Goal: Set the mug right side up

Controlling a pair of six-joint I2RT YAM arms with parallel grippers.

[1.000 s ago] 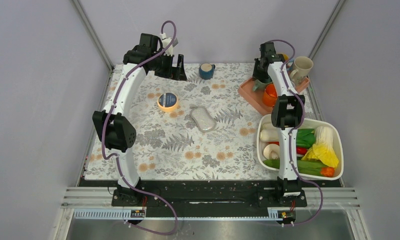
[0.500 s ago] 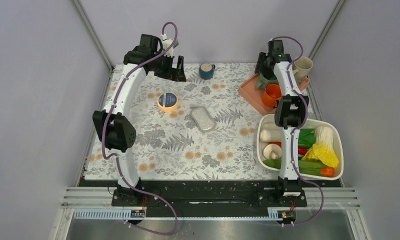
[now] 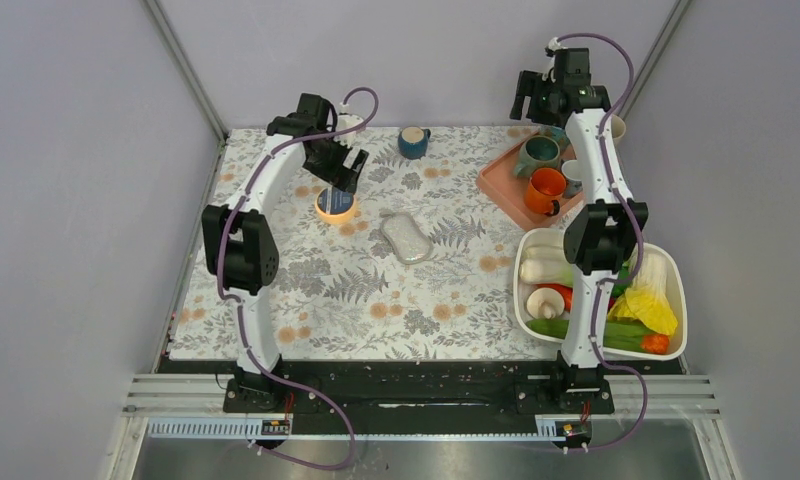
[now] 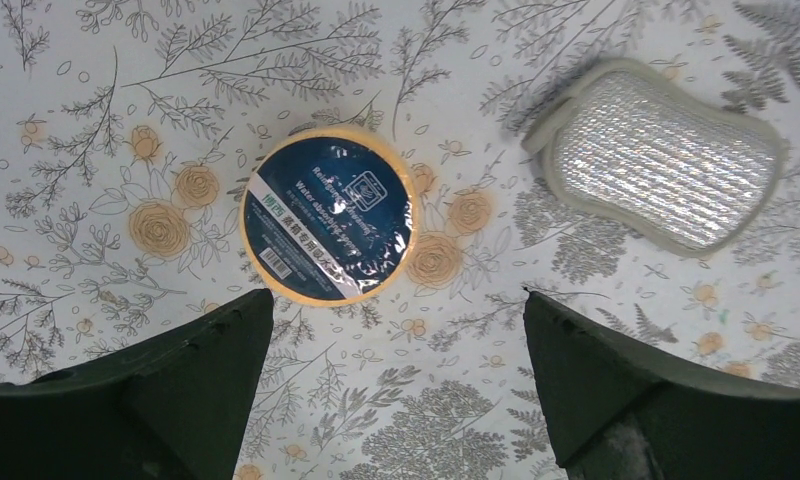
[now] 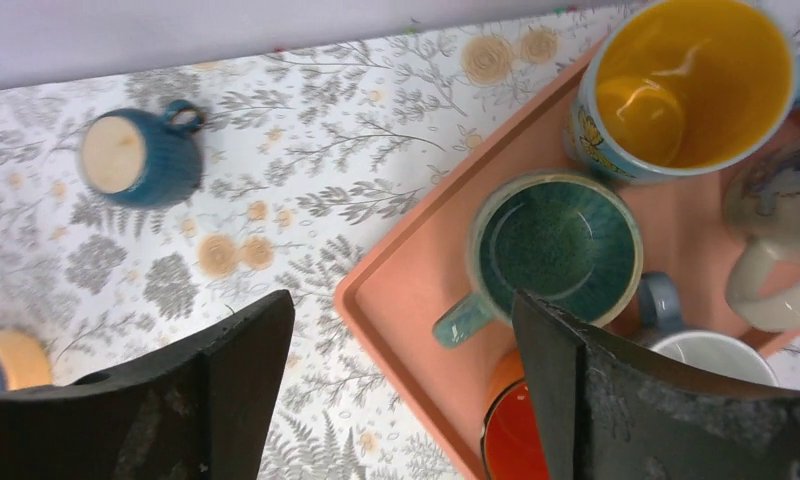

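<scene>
Sitting upside down well apart from the tray [image 3: 498, 187], the mug [image 3: 412, 141] is untouched; the right gripper [image 5: 401, 320] hangs spread and empty above the tray (the left gripper [image 4: 396, 310] likewise, farther off). Pinching its rounded wall could slip and roll it.

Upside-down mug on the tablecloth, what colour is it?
Dark blue mug, tan base; best in right wrist view.

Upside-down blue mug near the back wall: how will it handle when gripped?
The blue mug looks glazed ceramic, so probably rigid, slippery and chippable. Its rounded belly may slide in the jaws; the handle looks a surer hold.
</scene>
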